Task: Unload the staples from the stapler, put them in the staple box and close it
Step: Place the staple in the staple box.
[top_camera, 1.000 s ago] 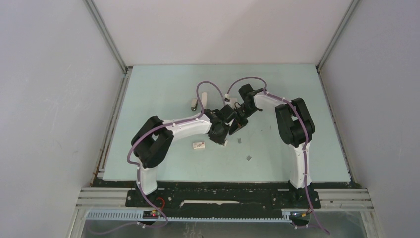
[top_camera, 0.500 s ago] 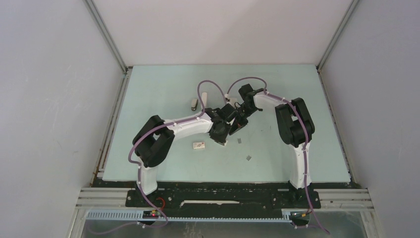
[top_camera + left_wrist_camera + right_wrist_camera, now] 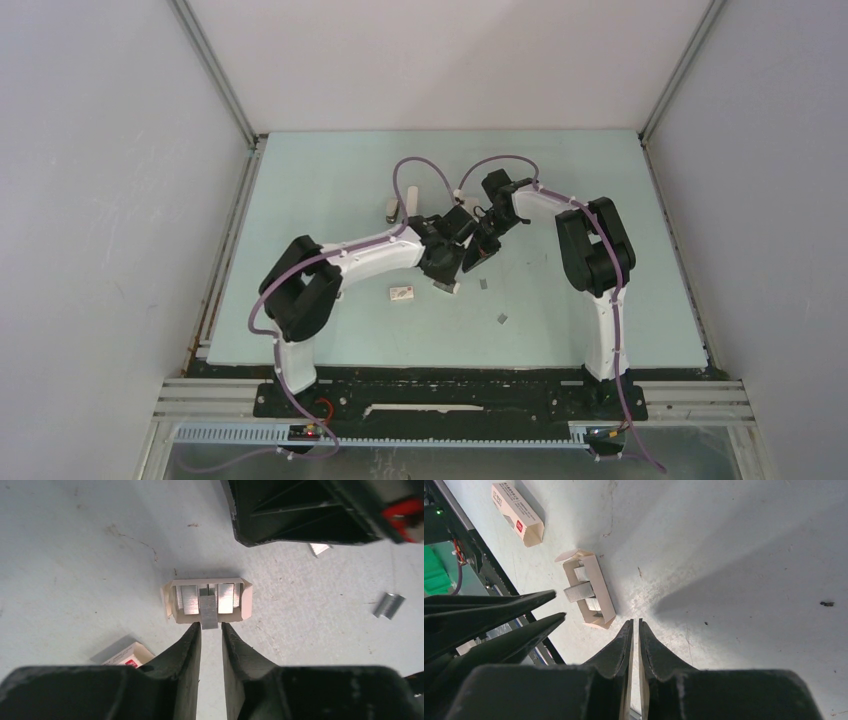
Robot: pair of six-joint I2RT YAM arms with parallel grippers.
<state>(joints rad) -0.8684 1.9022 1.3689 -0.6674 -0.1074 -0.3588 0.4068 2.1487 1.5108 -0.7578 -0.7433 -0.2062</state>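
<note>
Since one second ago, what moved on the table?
The left arm swung its elbow a little toward the left wall, raising the left gripper slightly by the open box. Nothing was grabbed or dropped. The right gripper, stapler and loose staples stayed put.

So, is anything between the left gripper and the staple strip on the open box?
Nothing visible. The staple strip lies across the open box, just ahead of the left gripper; the right gripper hangs aside.

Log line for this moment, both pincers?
left pincer: narrowly parted at staple strip, grip unclear | right pincer: shut, empty | staple box: open
</note>
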